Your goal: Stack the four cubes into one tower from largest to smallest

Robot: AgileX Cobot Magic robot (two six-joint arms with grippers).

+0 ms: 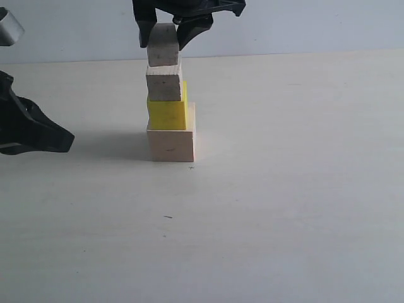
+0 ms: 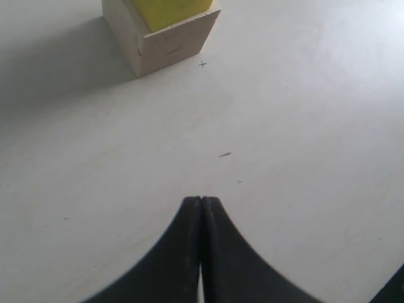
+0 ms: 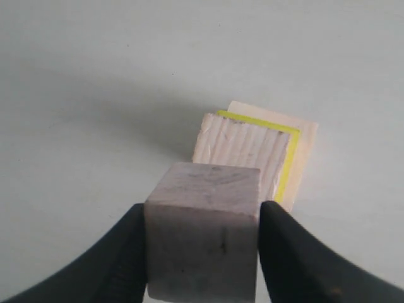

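A tower stands in the middle of the table: the large pale wooden cube [image 1: 172, 145] at the bottom, the yellow cube [image 1: 167, 115] on it, and the medium wooden cube [image 1: 165, 83] above that. My right gripper [image 1: 164, 43] comes down from above, shut on the small wooden cube [image 1: 164, 45]. The small cube's underside is at the medium cube's top face, slightly tilted. In the right wrist view, the small cube [image 3: 205, 227] fills the jaws above the medium cube [image 3: 246, 148]. My left gripper [image 1: 68, 136] rests shut and empty at the left, away from the tower.
The pale tabletop [image 1: 284, 208] spreads around the tower, with a small cross mark [image 1: 191, 168] and a short dark fleck [image 1: 167, 217] in front of it. A pale wall [image 1: 315, 25] stands behind the table.
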